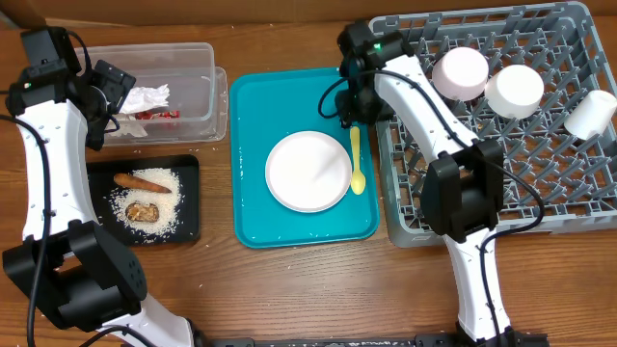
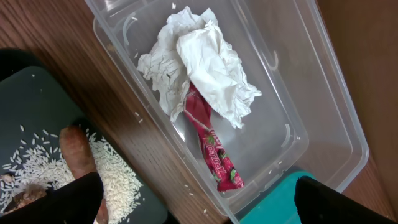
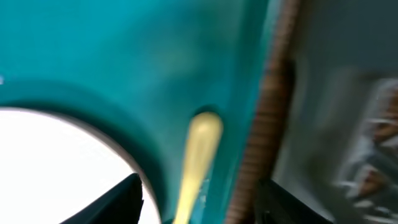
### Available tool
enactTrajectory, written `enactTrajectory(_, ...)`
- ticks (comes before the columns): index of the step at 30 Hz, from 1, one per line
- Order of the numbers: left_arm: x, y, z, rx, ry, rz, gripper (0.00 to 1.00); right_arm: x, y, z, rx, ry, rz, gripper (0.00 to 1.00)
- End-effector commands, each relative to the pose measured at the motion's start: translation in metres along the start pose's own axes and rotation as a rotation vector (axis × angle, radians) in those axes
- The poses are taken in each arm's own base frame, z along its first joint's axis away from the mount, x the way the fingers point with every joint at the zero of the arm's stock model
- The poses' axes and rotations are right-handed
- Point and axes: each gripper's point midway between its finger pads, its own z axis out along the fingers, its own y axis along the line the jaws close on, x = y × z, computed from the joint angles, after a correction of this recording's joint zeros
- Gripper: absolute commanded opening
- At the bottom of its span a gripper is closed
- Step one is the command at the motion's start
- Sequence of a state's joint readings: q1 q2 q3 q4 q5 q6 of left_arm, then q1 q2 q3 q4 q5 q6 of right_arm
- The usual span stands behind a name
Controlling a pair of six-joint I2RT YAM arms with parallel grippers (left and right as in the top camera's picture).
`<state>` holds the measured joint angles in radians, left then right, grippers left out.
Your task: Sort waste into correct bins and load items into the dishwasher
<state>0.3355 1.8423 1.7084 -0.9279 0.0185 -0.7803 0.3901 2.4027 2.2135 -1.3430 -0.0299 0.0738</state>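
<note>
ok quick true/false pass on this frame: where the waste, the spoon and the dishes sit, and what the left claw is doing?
1. The crumpled napkin and red wrapper lie in the clear tub. True.
2. The yellow spoon is in the dish rack. False: it lies on the teal tray, beside the white plate.
3. The carrot lies in the black tray with the rice. True.
4. The dish rack is empty. False: it holds a pink dish, a white bowl and a white cup.
5. The left claw grips the napkin. False: it is open above the tub, holding nothing.
</note>
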Motion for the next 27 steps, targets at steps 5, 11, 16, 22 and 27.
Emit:
enactTrajectory(5,-0.001,-0.003,-0.001,0.005,-0.007,-0.005,1.00,0.008,0.025,0.008,-0.141,0.032,-0.056,0.59)
enactTrajectory(11,-0.001,-0.003,-0.001,0.005,-0.007,-0.005,1.00,0.025,0.038,0.012,-0.172,0.098,-0.068,0.59)
enactTrajectory(16,-0.001,-0.003,-0.001,0.005,-0.007,-0.005,1.00,0.037,0.041,0.035,-0.168,0.129,-0.070,0.59)
enactTrajectory(22,-0.001,-0.003,-0.001,0.005,-0.007,-0.005,1.00,0.046,0.042,0.046,-0.165,0.154,-0.065,0.51)
enactTrajectory(27,-0.001,-0.003,-0.001,0.005,-0.007,-0.005,1.00,0.044,0.049,0.046,-0.166,0.144,-0.068,0.33)
